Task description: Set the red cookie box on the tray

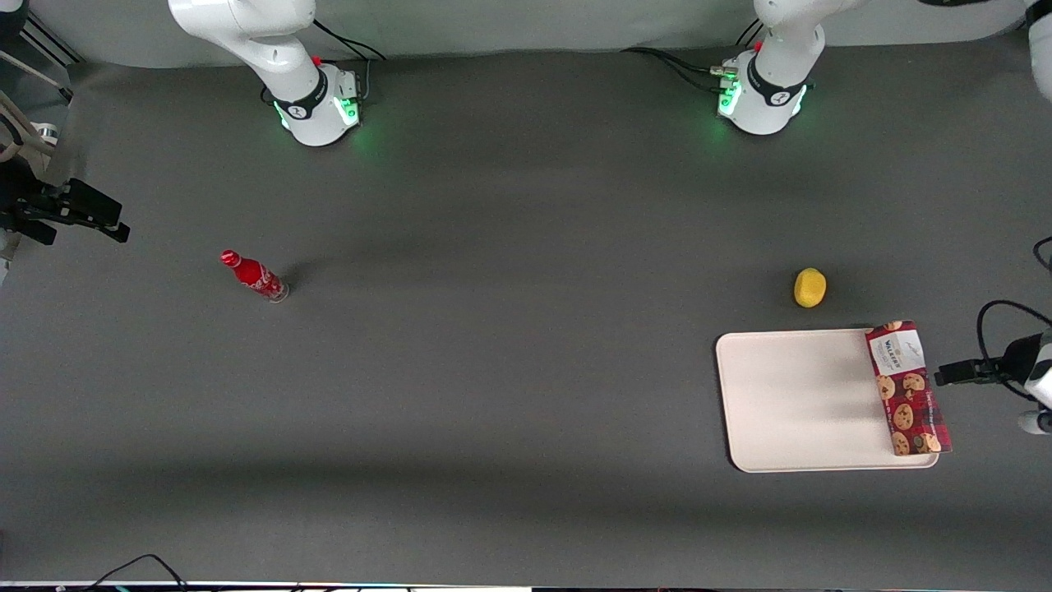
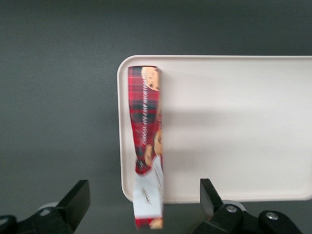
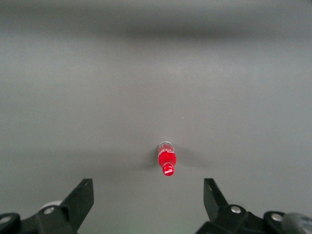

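Note:
The red cookie box lies along the short edge of the cream-white tray that is toward the working arm's end of the table. Its white label end is the end farther from the front camera and pokes slightly past the rim. My left gripper hovers just off that edge of the tray, beside the box. In the left wrist view the box rests on the tray, and the gripper is open. Its black fingers stand well apart from the label end and touch nothing.
A small yellow round object sits on the dark table a little farther from the front camera than the tray. A small red bottle stands toward the parked arm's end, also seen as the bottle in the right wrist view.

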`<act>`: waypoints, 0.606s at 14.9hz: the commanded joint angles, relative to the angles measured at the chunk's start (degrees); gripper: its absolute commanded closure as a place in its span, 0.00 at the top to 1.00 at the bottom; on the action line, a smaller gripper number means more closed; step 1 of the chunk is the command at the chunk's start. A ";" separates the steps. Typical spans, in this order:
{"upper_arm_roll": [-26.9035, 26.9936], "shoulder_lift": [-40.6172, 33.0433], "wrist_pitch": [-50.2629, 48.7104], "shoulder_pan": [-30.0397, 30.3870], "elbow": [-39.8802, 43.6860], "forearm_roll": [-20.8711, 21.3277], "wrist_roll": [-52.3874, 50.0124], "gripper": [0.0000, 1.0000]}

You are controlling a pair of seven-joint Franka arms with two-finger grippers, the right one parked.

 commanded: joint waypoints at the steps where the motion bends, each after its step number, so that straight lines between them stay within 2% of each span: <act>1: -2.30 -11.29 -7.73 -1.47 -5.05 -0.11 -6.45 1.00; 6: -6.52 -30.53 -11.43 -1.83 -18.22 -0.11 -8.05 1.00; 9: -8.89 -36.00 -18.37 -1.47 -18.50 -0.55 -11.03 1.00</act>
